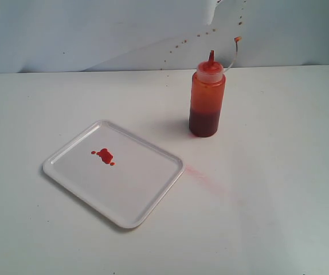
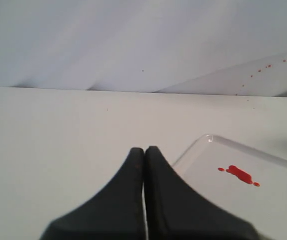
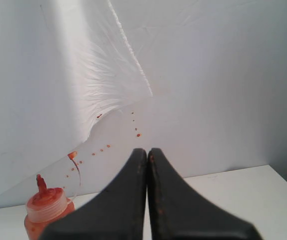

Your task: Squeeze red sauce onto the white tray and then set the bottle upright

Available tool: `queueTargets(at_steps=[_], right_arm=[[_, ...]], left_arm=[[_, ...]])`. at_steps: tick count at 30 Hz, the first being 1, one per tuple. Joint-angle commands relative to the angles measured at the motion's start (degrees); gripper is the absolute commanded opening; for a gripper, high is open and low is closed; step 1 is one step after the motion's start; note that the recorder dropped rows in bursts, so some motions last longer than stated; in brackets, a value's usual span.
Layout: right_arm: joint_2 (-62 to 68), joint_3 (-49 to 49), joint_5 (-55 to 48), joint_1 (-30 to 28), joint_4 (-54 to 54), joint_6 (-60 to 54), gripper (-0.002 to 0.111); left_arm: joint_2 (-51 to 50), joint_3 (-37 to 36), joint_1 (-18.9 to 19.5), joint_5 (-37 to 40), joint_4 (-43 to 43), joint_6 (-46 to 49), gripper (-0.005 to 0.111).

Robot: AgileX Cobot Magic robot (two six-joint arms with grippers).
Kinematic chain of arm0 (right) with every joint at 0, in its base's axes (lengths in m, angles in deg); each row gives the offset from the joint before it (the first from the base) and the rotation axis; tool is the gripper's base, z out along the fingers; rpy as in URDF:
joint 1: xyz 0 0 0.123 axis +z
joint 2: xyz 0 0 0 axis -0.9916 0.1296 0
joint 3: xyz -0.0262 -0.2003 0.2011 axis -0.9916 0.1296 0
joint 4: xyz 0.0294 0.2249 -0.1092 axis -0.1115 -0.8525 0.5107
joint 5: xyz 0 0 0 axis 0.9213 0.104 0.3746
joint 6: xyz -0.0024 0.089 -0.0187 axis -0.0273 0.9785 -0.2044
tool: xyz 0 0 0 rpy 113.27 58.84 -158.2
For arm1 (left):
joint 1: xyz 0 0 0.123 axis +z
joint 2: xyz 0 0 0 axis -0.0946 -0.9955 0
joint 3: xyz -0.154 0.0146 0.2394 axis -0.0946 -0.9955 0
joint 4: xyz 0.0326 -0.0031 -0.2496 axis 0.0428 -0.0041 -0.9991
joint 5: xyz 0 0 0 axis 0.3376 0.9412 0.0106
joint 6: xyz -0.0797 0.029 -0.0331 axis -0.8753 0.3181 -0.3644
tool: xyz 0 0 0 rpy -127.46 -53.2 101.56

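Note:
The bottle (image 1: 207,97) stands upright on the table, orange-red with a darker lower part and a pointed red nozzle cap; its cap also shows in the right wrist view (image 3: 46,205). The white tray (image 1: 153,189) lies in front and to the left of it, with a small blob of red sauce (image 1: 105,156) on it. The left wrist view shows the tray (image 2: 263,210) and the red sauce (image 2: 239,174) beside my left gripper (image 2: 145,150), which is shut on nothing. My right gripper (image 3: 147,151) is shut and empty, apart from the bottle. Neither gripper appears in the exterior view.
A faint pale pink smear (image 1: 210,180) marks the table right of the tray. Red splatter dots (image 1: 202,34) speckle the white backdrop behind the bottle, also seen as splatter dots (image 3: 103,147) in the right wrist view.

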Motion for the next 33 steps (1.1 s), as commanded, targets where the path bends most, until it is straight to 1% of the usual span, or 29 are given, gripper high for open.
queueTargets(at_steps=[1, 9, 13, 30, 33], right_arm=[[-0.3, 0.1, 0.7, 0.0, -0.2, -0.3, 0.0], [-0.3, 0.1, 0.7, 0.0, -0.2, -0.3, 0.0], [-0.3, 0.1, 0.7, 0.0, -0.2, -0.3, 0.0], [-0.3, 0.1, 0.7, 0.0, -0.2, -0.3, 0.0], [-0.3, 0.1, 0.7, 0.0, -0.2, -0.3, 0.0]], left_arm=[[0.2, -0.3, 0.2, 0.2, 0.5, 2.7, 0.0], [0.2, -0.3, 0.2, 0.4, 0.5, 3.0, 0.0], [0.2, -0.3, 0.2, 2.0, 0.5, 5.6, 0.0], [0.2, -0.3, 0.2, 2.0, 0.2, 5.5, 0.0], [0.2, -0.3, 0.2, 2.9, 0.2, 5.5, 0.0]])
